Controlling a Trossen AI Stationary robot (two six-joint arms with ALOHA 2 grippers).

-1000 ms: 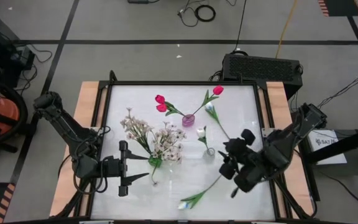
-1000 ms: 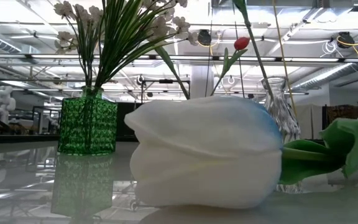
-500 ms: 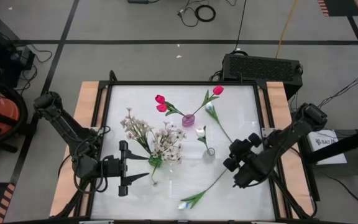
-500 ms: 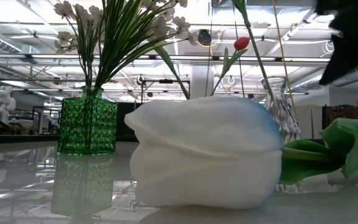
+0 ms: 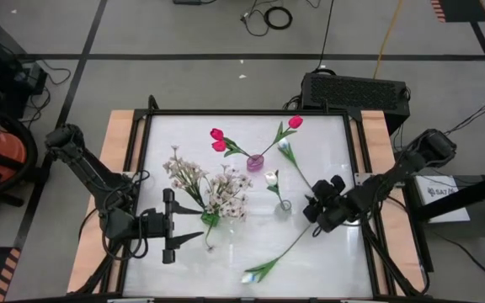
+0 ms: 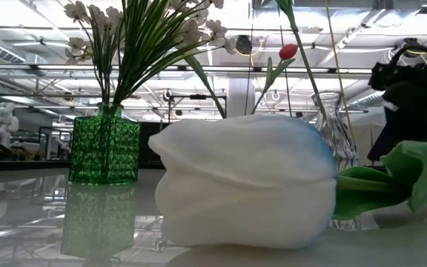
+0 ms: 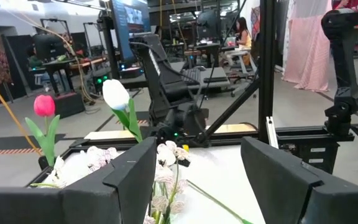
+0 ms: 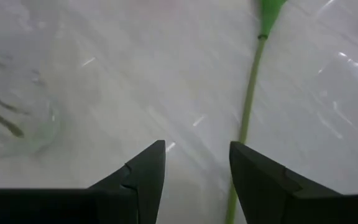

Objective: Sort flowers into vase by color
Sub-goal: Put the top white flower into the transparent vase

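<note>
A white tulip lies flat on the table, its head (image 5: 249, 276) near the front edge and its green stem (image 8: 248, 106) running back toward the right. My right gripper (image 8: 197, 163) hangs open just above the table beside that stem, slanting down; it also shows in the high view (image 5: 313, 215). A clear vase (image 5: 285, 204) with a white tulip stands to its left. My left gripper (image 5: 194, 225) waits open and level next to the green vase (image 5: 210, 220) of cream blossoms. A pink vase (image 5: 254, 162) holds pink-red tulips.
The lying tulip's head (image 6: 243, 185) fills the low view, its green leaves (image 6: 391, 182) to the right. Another white tulip (image 5: 285, 147) shows behind the clear vase. A black frame (image 5: 354, 168) edges the table. Bare table lies at the near right.
My right gripper has come down toward the table and the lying tulip's stem, drifting slightly toward the far edge, and has entered the low view from above. Its fingers have stayed apart. The flowers and vases have not moved.
</note>
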